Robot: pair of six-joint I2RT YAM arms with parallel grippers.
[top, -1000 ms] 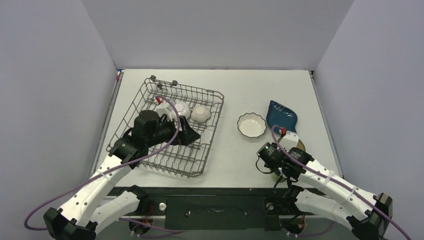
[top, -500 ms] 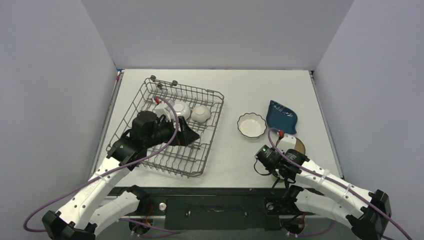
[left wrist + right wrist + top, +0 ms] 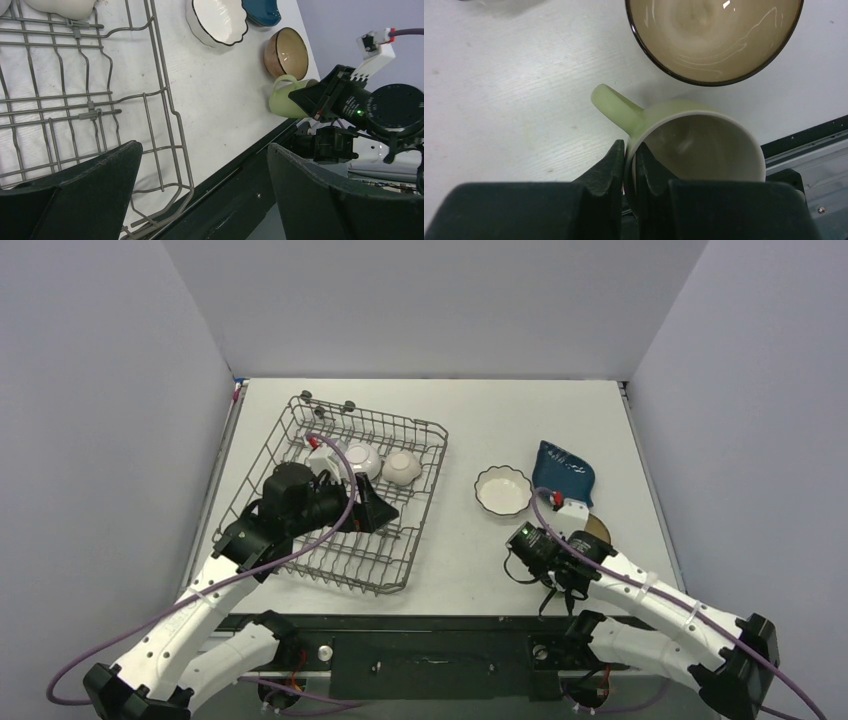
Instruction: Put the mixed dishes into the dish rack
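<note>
My right gripper (image 3: 630, 161) is shut on the rim of the light green mug (image 3: 704, 140), one finger inside and one outside, beside the handle. The mug (image 3: 285, 97) stands at the table's near edge next to the brown bowl (image 3: 714, 35); in the top view the right gripper (image 3: 562, 580) hides it. The white scalloped bowl (image 3: 503, 490) and dark blue dish (image 3: 563, 472) lie further back. My left gripper (image 3: 375, 510) is open and empty over the dish rack (image 3: 330, 545). Two white pieces (image 3: 402, 467) sit in the rack's far part.
The brown bowl (image 3: 600, 528) is partly covered by the right wrist in the top view. The black rail of the table's near edge (image 3: 804, 145) runs just beside the mug. The rack's near corner (image 3: 175, 150) shows between the raised left fingers only in the left wrist view.
The right wrist has shifted slightly left and back. The left arm has barely moved.
</note>
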